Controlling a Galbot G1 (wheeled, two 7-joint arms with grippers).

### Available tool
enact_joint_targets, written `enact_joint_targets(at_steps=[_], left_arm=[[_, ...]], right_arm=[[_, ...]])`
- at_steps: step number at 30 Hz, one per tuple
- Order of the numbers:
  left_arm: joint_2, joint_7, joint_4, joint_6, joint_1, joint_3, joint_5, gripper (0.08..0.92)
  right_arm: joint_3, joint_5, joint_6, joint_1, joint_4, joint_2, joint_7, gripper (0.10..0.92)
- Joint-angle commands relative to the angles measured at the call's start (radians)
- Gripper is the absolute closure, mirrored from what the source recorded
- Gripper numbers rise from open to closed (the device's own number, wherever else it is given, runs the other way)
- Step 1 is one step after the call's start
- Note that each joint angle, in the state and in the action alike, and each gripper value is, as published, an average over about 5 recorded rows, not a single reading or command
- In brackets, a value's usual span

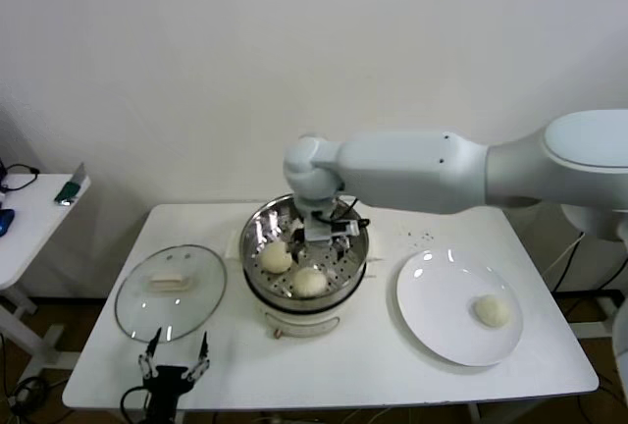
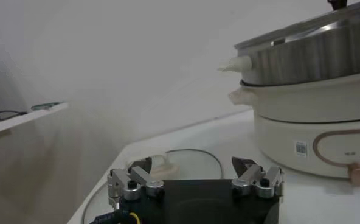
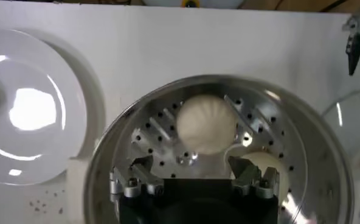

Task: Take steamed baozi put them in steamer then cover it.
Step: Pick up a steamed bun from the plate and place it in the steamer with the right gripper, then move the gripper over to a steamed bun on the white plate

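The steamer (image 1: 257, 238) stands mid-table on its white pot base (image 1: 302, 324). Two baozi lie in it, one (image 1: 276, 257) on the left and one (image 1: 310, 282) at the front. A third baozi (image 1: 492, 311) sits on the white plate (image 1: 432, 291) at the right. A fourth does not show. My right gripper (image 1: 329, 233) hangs open and empty just above the steamer floor, behind the two buns; in the right wrist view (image 3: 192, 176) one baozi (image 3: 206, 125) lies ahead of it and another (image 3: 264, 165) beside one finger. My left gripper (image 1: 177, 357) is open at the table's front left.
The glass lid (image 1: 170, 291) with its cream handle lies flat left of the steamer, just beyond my left gripper; it also shows in the left wrist view (image 2: 186, 159). A small side table (image 1: 29, 213) stands far left. The wall is close behind.
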Motion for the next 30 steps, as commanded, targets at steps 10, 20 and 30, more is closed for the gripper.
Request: enact_joint_targets(at_steps=[10, 20, 30], left_arm=[[0.013, 0.0, -0.012, -0.012, 0.018, 0.003, -0.006, 0.177], [0.014, 0.0, -0.024, -0.012, 0.027, -0.001, -0.009, 0.177], [0.01, -0.004, -0.028, -0.005, 0.037, -0.009, -0.003, 0.177]], right_arm=[[-0.286, 0.563, -0.58, 0.187, 0.013, -0.451, 0.135, 0.203], [-0.149, 0.442, -0.706, -0.04, 0.044, -0.71, 0.09, 0.203], [0.124, 0.203, -0.685, -0.403, -0.043, -0.788, 0.073, 0.203]])
